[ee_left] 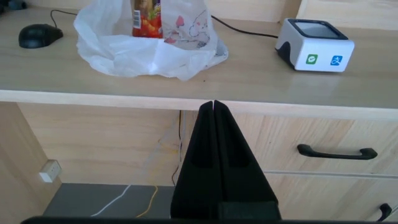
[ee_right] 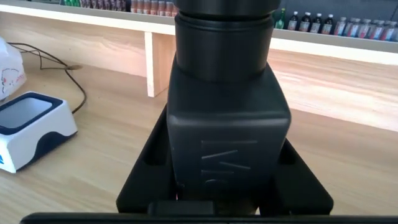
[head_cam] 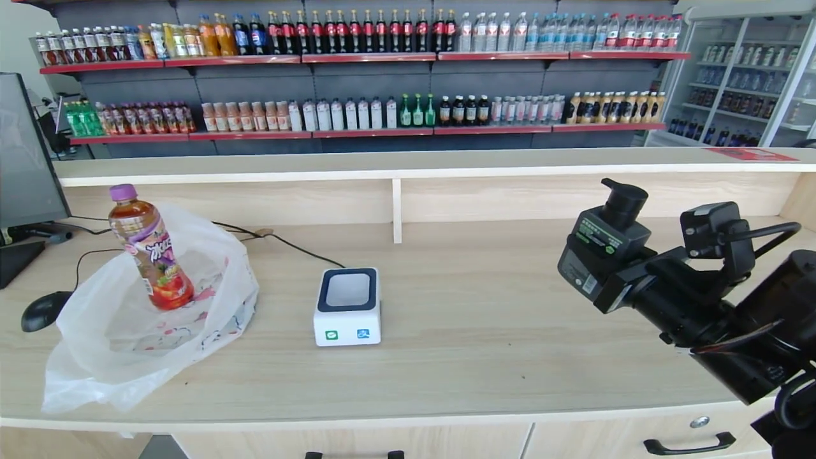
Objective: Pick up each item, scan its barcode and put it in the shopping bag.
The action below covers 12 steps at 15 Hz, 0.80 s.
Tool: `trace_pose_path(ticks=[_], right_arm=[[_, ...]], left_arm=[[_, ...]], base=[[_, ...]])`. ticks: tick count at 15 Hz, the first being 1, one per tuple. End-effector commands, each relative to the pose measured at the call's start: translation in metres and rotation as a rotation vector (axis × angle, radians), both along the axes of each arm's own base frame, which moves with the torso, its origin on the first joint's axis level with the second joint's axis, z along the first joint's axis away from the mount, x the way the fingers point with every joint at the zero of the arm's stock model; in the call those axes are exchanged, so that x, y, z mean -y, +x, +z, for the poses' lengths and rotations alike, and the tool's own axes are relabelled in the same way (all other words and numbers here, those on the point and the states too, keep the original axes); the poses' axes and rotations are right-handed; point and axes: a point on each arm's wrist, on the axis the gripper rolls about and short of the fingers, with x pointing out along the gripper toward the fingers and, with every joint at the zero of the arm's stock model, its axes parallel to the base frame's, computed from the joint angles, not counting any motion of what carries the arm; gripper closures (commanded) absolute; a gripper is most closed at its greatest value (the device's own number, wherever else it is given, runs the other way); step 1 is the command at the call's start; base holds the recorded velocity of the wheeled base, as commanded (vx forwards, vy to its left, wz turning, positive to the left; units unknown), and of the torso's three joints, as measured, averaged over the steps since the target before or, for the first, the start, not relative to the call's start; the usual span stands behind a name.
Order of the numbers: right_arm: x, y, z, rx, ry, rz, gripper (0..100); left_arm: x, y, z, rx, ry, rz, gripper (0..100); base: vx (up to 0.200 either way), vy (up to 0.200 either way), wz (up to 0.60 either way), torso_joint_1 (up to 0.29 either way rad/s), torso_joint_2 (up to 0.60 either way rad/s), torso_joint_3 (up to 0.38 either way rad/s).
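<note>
Right gripper (head_cam: 621, 284) jaws clench the black pump bottle (head_cam: 599, 245) by its flat sides, aloft right of the scanner (head_cam: 347, 306). Rigid, smooth, probably fairly heavy: flat sides grip best. Left gripper (ee_left: 213, 109) jaws closed, empty.

Nothing reads cleanly as words or numbers.
- Scanner (head_cam: 347, 306): two small square signs on the front face, a green icon (head_cam: 331, 334) and a blue icon (head_cam: 363, 333), each with a white glyph.
- Drink bottle (head_cam: 151, 248): wrap label with large pale stylised characters on purple. The finer print is too small to read.
- Black bottle (head_cam: 602, 252): green print on the upper face and a white sticker (head_cam: 579, 271) with fine print, both illegible. The right wrist view shows raised lettering on its body, cut off and unclear.
- Shopping bag (head_cam: 210, 287): pink printed pattern, no legible text.
- Red sign (head_cam: 752, 154) lies flat on the raised counter ledge; its print is unreadable.
</note>
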Motion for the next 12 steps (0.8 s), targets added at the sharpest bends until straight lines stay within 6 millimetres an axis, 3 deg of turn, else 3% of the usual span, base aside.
trace_pose_path(ticks=[1,12], right_arm=[[0.0,-0.0007,0.0005,-0.002,0.01,0.003,100],[-0.0008,0.0013,-0.0016,-0.012,0.013,0.005,100]], left_arm=[[0.0,-0.0001,0.0001,0.001,-0.001,0.0,100],[-0.0001,-0.0001,0.0001,0.001,-0.018,0.003,100]], base=[[0.0,0.2,0.0,0.007,0.0,0.002],[0.0,0.2,0.0,0.004,0.0,0.005]])
